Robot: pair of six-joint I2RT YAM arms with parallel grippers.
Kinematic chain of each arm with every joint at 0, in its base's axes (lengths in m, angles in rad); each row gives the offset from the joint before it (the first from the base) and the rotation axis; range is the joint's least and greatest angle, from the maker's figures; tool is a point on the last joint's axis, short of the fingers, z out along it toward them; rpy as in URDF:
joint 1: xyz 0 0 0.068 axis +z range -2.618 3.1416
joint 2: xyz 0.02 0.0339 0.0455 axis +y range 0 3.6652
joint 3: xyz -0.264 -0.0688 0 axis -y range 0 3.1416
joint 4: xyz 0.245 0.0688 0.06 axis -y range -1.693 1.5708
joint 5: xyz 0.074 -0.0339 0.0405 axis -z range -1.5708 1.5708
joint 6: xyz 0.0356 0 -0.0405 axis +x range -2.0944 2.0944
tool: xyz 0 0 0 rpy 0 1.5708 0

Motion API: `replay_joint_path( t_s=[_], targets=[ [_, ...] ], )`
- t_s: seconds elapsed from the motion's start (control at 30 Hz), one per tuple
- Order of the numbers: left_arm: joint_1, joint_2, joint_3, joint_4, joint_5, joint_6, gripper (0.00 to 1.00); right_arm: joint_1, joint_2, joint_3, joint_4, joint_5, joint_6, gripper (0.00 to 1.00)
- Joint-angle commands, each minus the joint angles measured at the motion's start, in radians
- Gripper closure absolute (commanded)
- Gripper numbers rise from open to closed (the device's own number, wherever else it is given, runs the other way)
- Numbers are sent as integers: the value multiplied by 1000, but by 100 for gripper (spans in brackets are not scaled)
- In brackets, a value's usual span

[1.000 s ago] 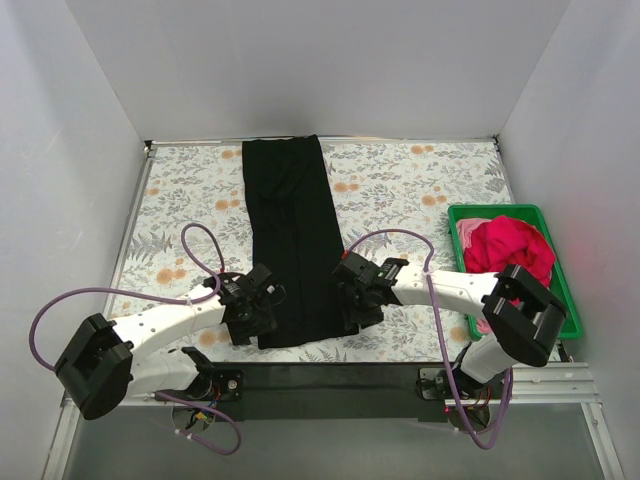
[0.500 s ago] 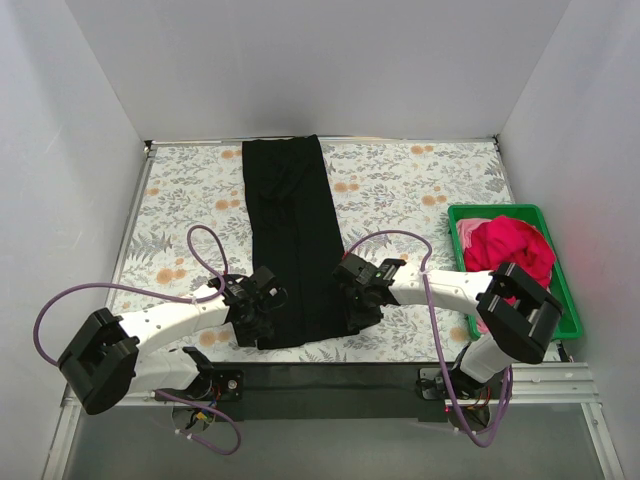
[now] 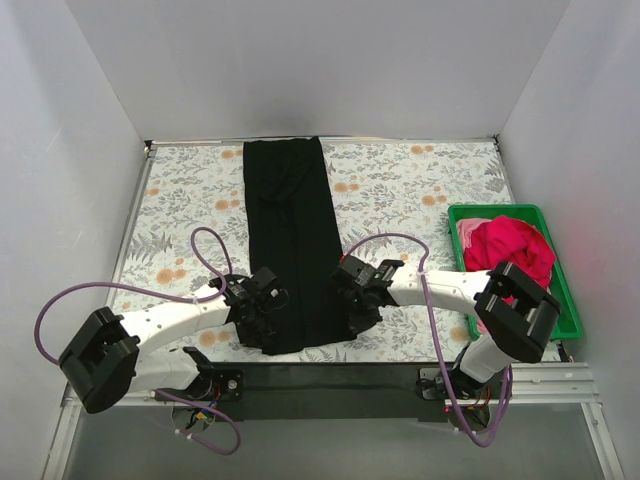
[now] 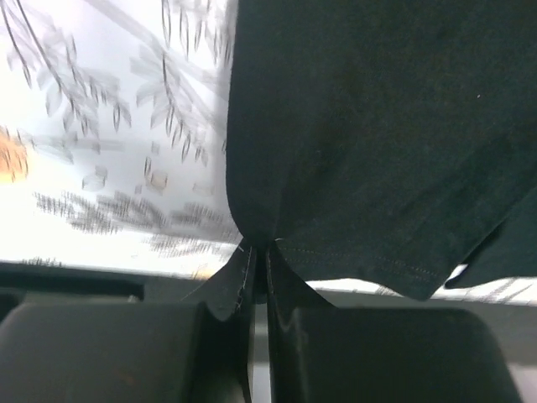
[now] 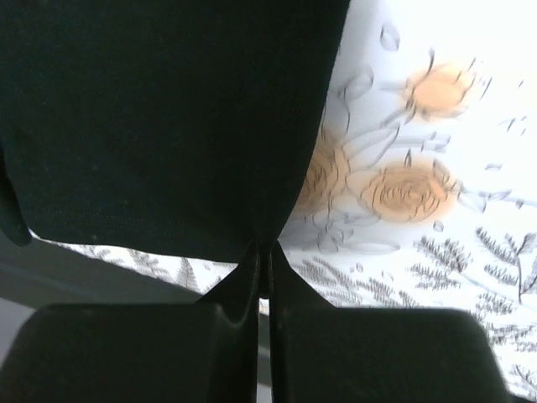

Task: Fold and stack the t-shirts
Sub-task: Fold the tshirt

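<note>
Both claws are clenched on the near hem of the black t-shirt point(image 3: 290, 230): the left gripper point(image 4: 258, 252) pinches its left corner and the right gripper point(image 5: 262, 252) its right corner. This shirt lies as a long narrow strip along the middle of the table point(image 3: 400, 190), from the far edge to the near one. The pinkish-red t-shirt point(image 3: 510, 248) sits in the green crate point(image 3: 500, 207) on my right. To fold well, I would lift both corners together at equal height and carry them toward the far end, keeping the hem straight. Each pinch seems to catch all the layers, but the wrist views are too dark to be sure.
</note>
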Motion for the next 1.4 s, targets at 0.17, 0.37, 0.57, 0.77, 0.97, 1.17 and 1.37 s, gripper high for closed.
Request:
replay_joint_path(
  t_s=[0.17,0.37,0.57,0.77,0.97,1.17,1.37],
  targets=[
    [-14,-113,73,-254,315,117,98,19,-73,49,-294,-137,-83,99],
    [47,-93,179,-269,237,148,94,-42,-14,259,-417,-39,-218,99],
    [248,16,299,-125,136,286,95,-146,89,492,-423,44,-372,99],
    [422,133,383,93,43,410,94,-208,242,727,-406,151,-491,99],
    [482,235,400,276,-9,465,94,-251,313,799,-256,186,-553,99],
    [502,303,417,376,-50,479,94,-297,359,824,-164,153,-588,99],
    [517,328,436,412,-105,499,94,-326,385,822,-99,130,-604,99]
  ],
)
